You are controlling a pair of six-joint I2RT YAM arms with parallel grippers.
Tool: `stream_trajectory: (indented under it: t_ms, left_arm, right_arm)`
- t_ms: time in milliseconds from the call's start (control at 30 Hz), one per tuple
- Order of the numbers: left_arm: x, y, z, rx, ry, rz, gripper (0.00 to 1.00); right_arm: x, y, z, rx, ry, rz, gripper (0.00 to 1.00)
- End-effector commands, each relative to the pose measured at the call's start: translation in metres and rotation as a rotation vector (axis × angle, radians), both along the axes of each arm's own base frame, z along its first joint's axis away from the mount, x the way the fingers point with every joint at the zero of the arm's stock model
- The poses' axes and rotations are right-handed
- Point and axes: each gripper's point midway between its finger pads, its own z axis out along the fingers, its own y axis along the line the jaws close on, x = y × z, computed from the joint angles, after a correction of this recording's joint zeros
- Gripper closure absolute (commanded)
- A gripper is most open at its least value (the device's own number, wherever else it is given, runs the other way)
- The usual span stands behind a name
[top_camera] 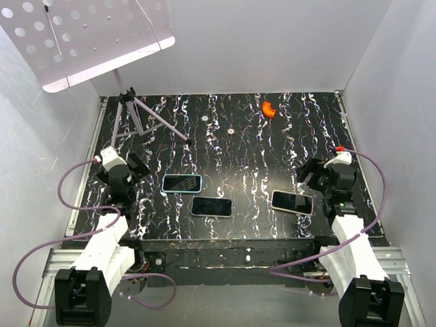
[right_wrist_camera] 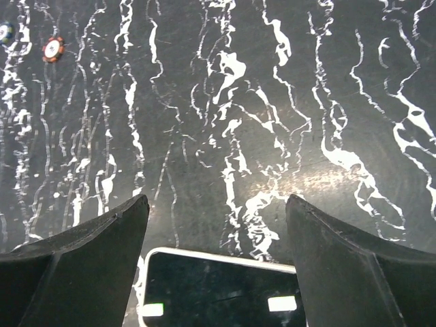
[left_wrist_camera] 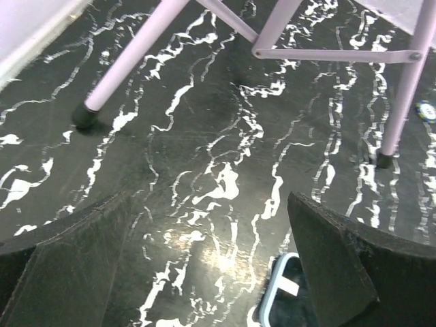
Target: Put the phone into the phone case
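Well, nothing's grabbed yet: left gripper (top_camera: 139, 166) and right gripper (top_camera: 308, 174) both spread wide, empty. Next I'd guess the right drops squarely onto the phone (top_camera: 292, 202).

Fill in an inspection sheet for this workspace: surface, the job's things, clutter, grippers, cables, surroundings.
Surface: black marbled tabletop, flat.
Job's things: blue-rimmed slab, dark slab, white-rimmed slab, lying apart; phone versus case cannot be told.
Clutter: orange piece, small discs, lilac tripod.
Grippers: left gripper and right gripper both open, holding nothing.
Cables: purple cables loop beside both arms.
Surroundings: white walls, perforated panel.
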Motion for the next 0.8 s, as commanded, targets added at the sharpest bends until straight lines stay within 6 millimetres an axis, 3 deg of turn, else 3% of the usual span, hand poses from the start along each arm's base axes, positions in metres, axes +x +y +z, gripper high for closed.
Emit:
stream_trajectory:
  t_ms: [0,67,133,267,367,567,700,767]
  left_arm:
    - [-0.011,0.03,0.008,0.22,-0.071,0.161,0.02]
    - [-0.01,0.026,0.006,0.235,-0.127,0.153,0.02]
    - [-0.01,0.019,-0.011,0.241,-0.164,0.112,0.02]
    - [-0.003,-0.005,0.005,0.343,-0.313,-0.061,0.02]
    - [0.004,-0.004,0.006,0.37,-0.313,-0.061,0.02]
    - [0.011,-0.004,0.007,0.393,-0.32,-0.059,0.02]
    - [0.014,-0.001,-0.01,0.323,-0.326,-0.037,0.02]
    - [0.028,-0.013,-0.013,0.358,-0.329,-0.113,0.02]
  right_arm:
    - [0.018,-0.016,0.019,-0.136,-0.18,-0.025,0.11]
    - [0.019,-0.018,0.019,-0.181,-0.217,-0.012,0.11]
    - [0.023,-0.011,0.022,-0.221,-0.287,0.056,0.17]
    - [0.029,-0.014,0.009,-0.248,-0.306,0.049,0.16]
    - [0.035,-0.023,0.0,-0.293,-0.331,0.019,0.11]
    - [0.059,-0.021,0.012,-0.314,-0.4,0.038,0.09]
    - [0.068,-0.027,0.01,-0.353,-0.431,0.017,0.09]
    - [0.069,-0.026,0.006,-0.358,-0.488,0.015,0.09]
